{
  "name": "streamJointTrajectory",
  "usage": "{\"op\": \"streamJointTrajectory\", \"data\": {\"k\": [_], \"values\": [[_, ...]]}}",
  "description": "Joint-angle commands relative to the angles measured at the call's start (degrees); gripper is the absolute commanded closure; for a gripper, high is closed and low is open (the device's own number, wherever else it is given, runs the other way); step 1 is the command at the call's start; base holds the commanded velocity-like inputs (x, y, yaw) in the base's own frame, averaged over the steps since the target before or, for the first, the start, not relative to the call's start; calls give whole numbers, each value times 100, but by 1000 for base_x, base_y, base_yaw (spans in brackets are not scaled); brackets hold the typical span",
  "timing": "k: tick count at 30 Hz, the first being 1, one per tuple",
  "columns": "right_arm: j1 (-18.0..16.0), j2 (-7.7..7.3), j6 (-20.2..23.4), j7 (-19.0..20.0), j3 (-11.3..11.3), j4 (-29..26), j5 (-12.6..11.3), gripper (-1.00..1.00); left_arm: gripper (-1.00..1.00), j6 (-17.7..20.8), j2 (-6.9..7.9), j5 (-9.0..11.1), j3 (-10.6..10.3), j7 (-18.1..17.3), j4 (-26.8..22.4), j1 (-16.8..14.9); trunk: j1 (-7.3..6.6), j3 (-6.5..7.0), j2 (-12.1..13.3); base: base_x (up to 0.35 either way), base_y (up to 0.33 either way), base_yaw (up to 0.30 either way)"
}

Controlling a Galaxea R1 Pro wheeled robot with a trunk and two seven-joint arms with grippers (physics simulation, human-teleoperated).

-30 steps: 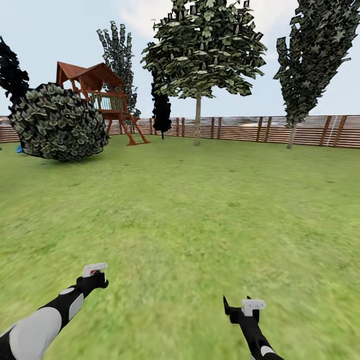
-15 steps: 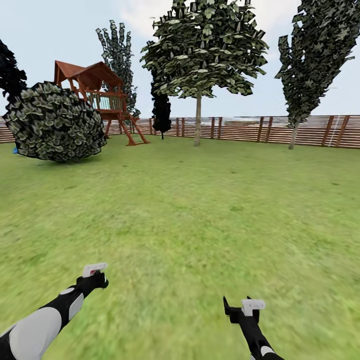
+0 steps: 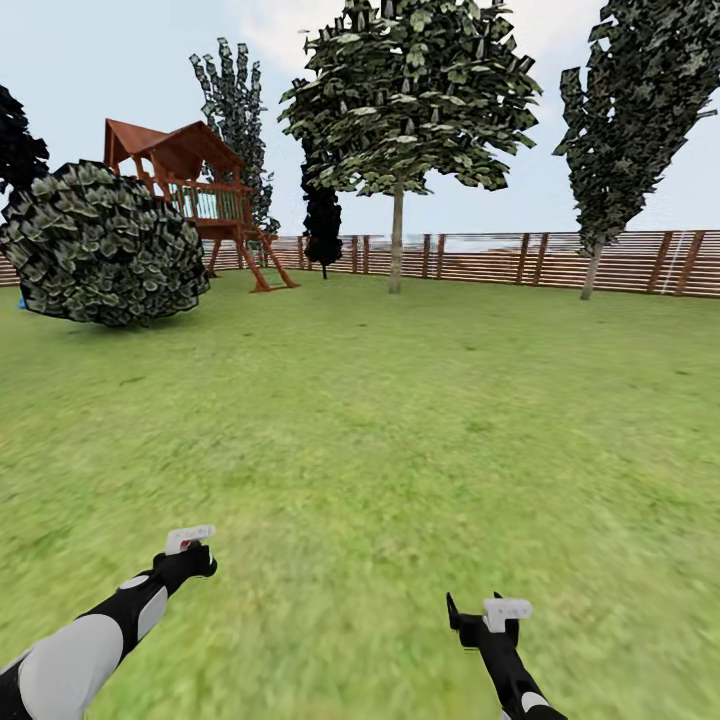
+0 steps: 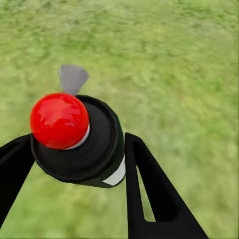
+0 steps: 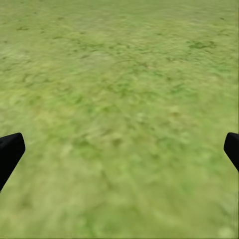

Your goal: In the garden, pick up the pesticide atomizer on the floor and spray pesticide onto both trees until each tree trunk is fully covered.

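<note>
Nearest, the left tool [image 4: 74,164] is clenched on the pesticide atomizer [image 4: 82,142], one black finger on each side of the dark bottle. In the left wrist view the bottle's red cap faces the camera, so its long axis runs roughly along the fingers, out over the lawn [image 3: 400,430]. In the head view the left tool [image 3: 190,545] sits low over the grass at the left, a white part showing at its tip. The right tool [image 3: 490,620] is released and carries nothing; its two fingertips stand wide apart over bare grass in the right wrist view.

Far ahead, near the wooden fence [image 3: 480,258], stands the tree trunk [image 3: 397,240] of the first tree, well right of the left tool's line. A second tree [image 3: 592,272] stands further right along the fence. Both are well apart from the robot, so a drive forward probably comes before spraying. The round bush [image 3: 100,245] and play tower [image 3: 195,195] lie left.
</note>
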Motion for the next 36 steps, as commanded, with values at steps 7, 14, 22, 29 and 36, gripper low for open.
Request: {"op": "streamJointTrajectory", "data": {"k": [7,14,22,29,36], "values": [[0,1,0,0,0,0,2,-100,100,0,0,2,1,1,-1,0,0,0,0,338,0,0],[0,0,0,0,0,2,5,-100,100,0,0,2,1,1,-1,-1,0,0,0,338,0,0],[0,0,0,0,0,0,4,-100,100,0,0,2,1,1,-1,-1,0,0,0,338,0,0],[0,0,0,0,0,0,4,-100,100,0,0,2,1,1,-1,-2,0,0,0,338,0,0],[0,0,0,10,0,0,0,-100,100,0,0,2,1,1,-1,0,0,5,0,338,0,-78]]}}
